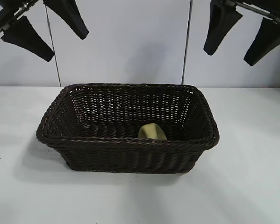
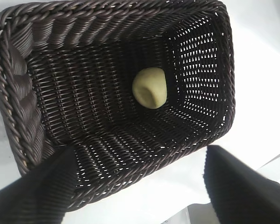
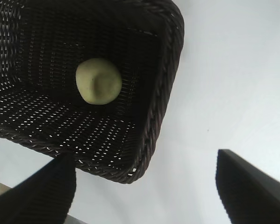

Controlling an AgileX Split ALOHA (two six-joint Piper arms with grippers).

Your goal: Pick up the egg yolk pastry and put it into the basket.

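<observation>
Left gripper (image 1: 41,32) hangs high at the upper left of the exterior view, jaws spread, nothing between them; it sits above and behind the basket's left end. Basket (image 1: 130,142), dark woven wicker, stands mid-table with its long axis running left to right. Egg yolk pastry (image 1: 152,132) lies inside on the basket floor, right of centre and close to the near wall, which hides its lower part; from the wrist views it rests dome up, apart from the end walls. Right gripper (image 1: 245,37) hangs high at the upper right, jaws likewise spread and empty, the nearer of the two to the pastry, which lies below it and toward the left. Judged from this, the placing looks done; no further reach seems called for. No brands, labels or writing visible anywhere.
</observation>
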